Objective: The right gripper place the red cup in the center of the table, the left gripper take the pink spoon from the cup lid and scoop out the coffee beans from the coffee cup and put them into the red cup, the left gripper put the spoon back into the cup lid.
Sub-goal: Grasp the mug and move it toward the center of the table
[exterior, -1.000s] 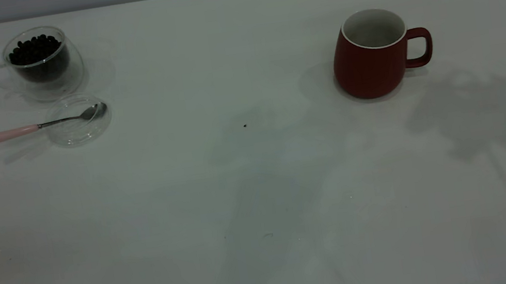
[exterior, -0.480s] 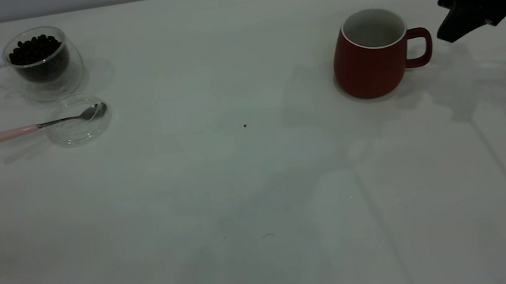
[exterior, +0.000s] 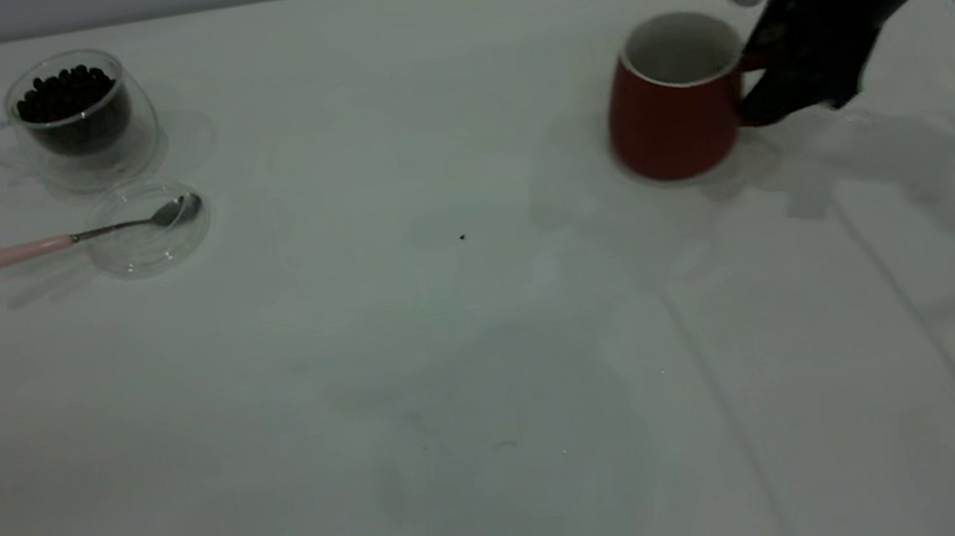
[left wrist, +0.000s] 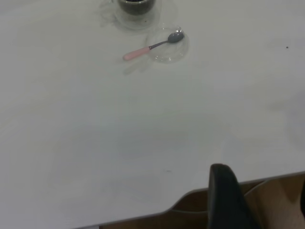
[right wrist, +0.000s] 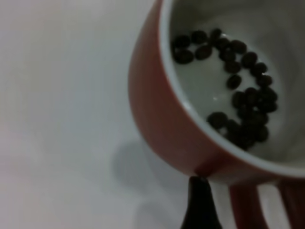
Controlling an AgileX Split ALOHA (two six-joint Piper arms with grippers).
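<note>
The right gripper [exterior: 755, 98] sits at the red cup's [exterior: 672, 113] handle side; whether it grips, I cannot tell; its wrist view alone shows coffee beans [right wrist: 238, 98] inside. Well away across the table [exterior: 470, 352] lie the pink spoon [exterior: 81, 235], cup lid [exterior: 147, 247], coffee cup [exterior: 75, 118]; the left gripper [left wrist: 228, 200] hangs off the table edge.

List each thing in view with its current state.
Red cup: right way up, holds some coffee beans.
Coffee cup: uncovered, filled with beans.
Cup lid: lying flat, spoon bowl inside.
Pink spoon: bowl in lid, handle overhanging.
Right end effector: at red cup's handle.
Left end effector: open, empty.
</note>
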